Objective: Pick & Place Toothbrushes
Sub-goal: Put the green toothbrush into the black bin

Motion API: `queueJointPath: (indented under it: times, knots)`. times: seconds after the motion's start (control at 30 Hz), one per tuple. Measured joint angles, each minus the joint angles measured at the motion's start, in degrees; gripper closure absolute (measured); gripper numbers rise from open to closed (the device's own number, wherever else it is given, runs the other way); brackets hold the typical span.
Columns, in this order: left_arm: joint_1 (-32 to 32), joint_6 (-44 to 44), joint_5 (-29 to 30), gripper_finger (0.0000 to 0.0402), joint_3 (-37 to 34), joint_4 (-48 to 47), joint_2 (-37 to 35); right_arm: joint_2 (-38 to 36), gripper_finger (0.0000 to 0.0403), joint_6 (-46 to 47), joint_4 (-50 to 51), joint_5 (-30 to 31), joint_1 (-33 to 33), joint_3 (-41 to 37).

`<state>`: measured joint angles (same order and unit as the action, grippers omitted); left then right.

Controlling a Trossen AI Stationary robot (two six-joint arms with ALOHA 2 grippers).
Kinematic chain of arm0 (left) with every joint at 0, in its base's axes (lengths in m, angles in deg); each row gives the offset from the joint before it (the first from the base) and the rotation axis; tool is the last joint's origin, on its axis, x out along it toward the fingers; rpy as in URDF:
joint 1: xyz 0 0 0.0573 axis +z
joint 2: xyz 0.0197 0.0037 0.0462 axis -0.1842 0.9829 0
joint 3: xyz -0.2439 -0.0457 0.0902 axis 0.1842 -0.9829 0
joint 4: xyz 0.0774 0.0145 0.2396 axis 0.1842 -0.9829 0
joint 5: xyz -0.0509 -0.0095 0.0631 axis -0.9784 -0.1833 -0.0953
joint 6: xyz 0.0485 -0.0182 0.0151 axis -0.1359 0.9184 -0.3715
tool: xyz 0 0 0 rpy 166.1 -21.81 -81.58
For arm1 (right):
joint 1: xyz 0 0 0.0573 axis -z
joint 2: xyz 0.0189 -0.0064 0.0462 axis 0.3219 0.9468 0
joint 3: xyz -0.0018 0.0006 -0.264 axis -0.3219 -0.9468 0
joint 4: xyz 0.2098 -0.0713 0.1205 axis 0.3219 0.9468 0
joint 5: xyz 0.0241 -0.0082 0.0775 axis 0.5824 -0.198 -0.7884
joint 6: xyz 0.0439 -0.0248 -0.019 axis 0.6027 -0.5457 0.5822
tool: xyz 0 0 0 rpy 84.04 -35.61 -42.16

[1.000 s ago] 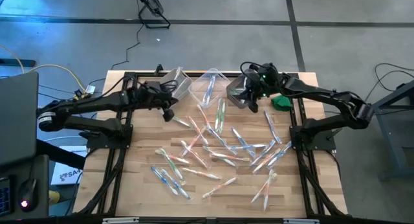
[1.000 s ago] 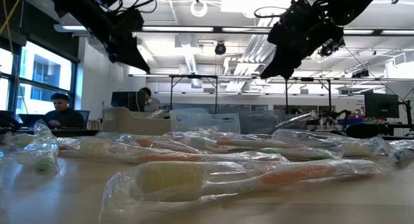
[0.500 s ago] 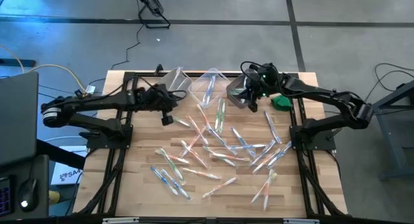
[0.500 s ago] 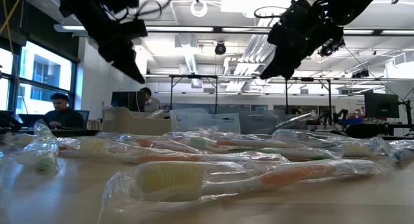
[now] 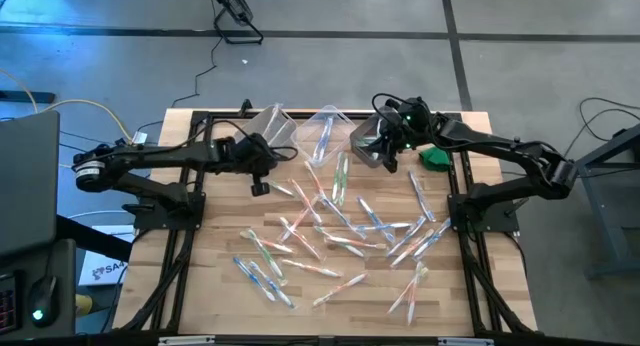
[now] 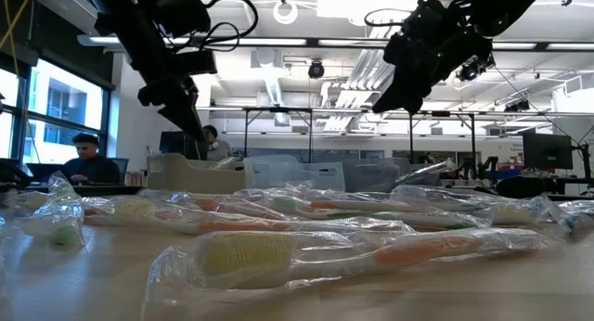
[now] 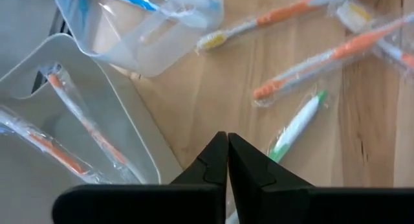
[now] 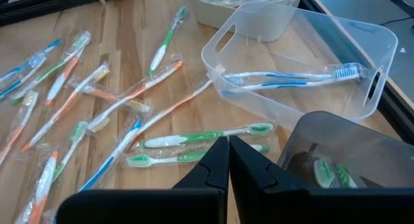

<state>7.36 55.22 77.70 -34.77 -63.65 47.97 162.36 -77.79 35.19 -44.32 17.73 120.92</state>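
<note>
The left claw hangs with its fingers pressed together and holding nothing, over the far left part of the counter, just right of the near edge of the left bin. What the next pick likely turns on lies just to its right: a green-and-white toothbrush at the far left edge of the scattered toothbrushes, its long axis running roughly left to right with a slight slant, so its near end almost points at the claw. In the left wrist view a green-and-white toothbrush lies just ahead of the shut fingertips, with orange ones beyond it. The left arm is plainly the nearer one for this end of the pile; it reaches in from the left, stretched nearly level across the counter, wrist tipped downward. It would have to open before it could take anything. The right claw is also closed and empty, waiting beside the dark right bin at the far right; two green toothbrushes lie just ahead of it.
</note>
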Motion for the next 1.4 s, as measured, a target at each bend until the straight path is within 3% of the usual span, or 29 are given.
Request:
queueJointPath:
  times: [0.33, 0.5, 1.1, 1.4]
  knots:
    - [0.0, -1.4, -0.6, 0.0263, 0.0, -2.1, 2.6, 0.0, 0.0398, -0.3, -0.1, 0.0, 0.0, 0.0]
    - [0.0, -1.5, -1.4, 0.0223, 0.0, -3.3, 6.0, 0.0, 0.0398, -0.3, -0.1, 0.0, 0.0, 0.0]
    - [0.0, -1.8, -1.8, 0.0213, 0.0, -5.2, 18.3, 0.0, 0.0398, -0.3, 0.8, 0.0, 0.0, 0.0]
    - [0.1, -3.0, -5.2, 0.0213, 0.2, -5.4, 19.8, 0.0, 0.0398, -0.3, 0.7, 0.0, 0.0, 0.0]
